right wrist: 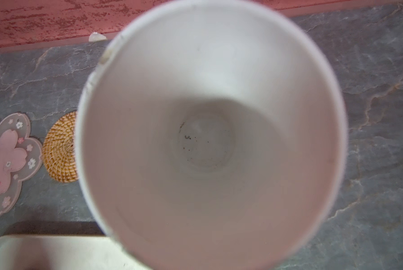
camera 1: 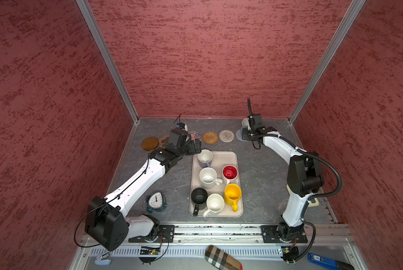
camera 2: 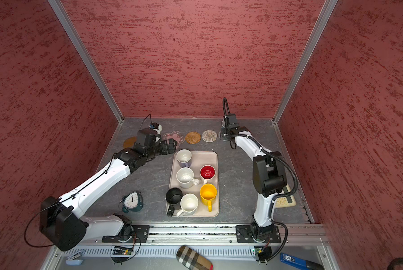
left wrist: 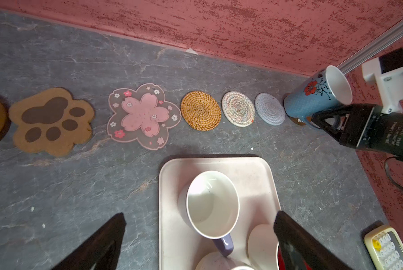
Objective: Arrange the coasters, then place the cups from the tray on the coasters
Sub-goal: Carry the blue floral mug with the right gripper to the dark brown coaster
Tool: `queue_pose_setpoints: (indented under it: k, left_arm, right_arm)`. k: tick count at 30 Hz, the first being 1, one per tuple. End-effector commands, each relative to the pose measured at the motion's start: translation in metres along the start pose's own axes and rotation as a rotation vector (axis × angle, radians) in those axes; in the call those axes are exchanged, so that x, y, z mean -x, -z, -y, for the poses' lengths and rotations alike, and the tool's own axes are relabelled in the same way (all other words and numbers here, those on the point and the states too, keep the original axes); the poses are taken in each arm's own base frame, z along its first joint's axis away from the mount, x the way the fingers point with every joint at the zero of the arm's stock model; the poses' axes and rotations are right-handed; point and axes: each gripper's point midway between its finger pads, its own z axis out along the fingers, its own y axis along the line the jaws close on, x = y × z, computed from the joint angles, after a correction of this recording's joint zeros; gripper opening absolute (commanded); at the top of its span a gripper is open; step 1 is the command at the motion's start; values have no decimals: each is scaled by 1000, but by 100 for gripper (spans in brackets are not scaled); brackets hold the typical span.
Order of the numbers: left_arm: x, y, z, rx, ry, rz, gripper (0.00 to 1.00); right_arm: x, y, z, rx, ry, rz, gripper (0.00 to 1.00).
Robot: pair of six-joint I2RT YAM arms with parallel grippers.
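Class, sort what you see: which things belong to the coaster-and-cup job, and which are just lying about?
Job: coasters, tray, six mugs on it, blue flowered mug.
Lying about: alarm clock, calculator, plaid case, blue tool.

Both arms wear glossy white shells over their long links, the left arm [camera 1: 137, 184] and the right arm [camera 1: 294, 210] alike, with chunky matte-black joint housings [camera 1: 106, 229] dotted with small holes. A thin black cable [camera 1: 75, 235] loops off the left one; a fat ribbed black hose [camera 1: 339, 181], tied on with white zip ties, belongs to the right. Each has a black base plate [camera 1: 166, 231] with silver screws. The left gripper [camera 1: 197, 146] has black wedge-shaped fingers [left wrist: 102, 243]; the right gripper [left wrist: 314, 119] shows white lettering, a green light and a white camera bracket [left wrist: 387, 77].
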Motion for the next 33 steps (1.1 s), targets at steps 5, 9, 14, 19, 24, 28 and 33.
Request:
queue_pose_setpoints:
  k: [5, 9, 14, 19, 24, 28, 33]
  left_arm:
    - [14, -40, 9, -4, -20, 59, 100]
    - [7, -61, 10, -2, -38, 45, 100]
    - [3, -78, 13, -8, -58, 42, 100]
    - [-4, -88, 14, -18, -59, 37, 100]
    - [-9, -96, 17, -37, -46, 32, 100]
    - [-14, -100, 20, -44, -49, 18, 100]
    - [-14, -99, 19, -41, -49, 21, 100]
  right_arm:
    - [56, -6, 27, -41, -4, 103, 0]
    - [61, -16, 49, -86, -18, 95, 0]
    - [63, -29, 77, -124, -54, 94, 0]
    - [60, -35, 96, -210, -42, 106, 0]
    - [55, -40, 112, -254, -55, 118, 0]
    - [51, -44, 117, -259, -61, 111, 0]
    - [45, -49, 115, -239, -68, 98, 0]
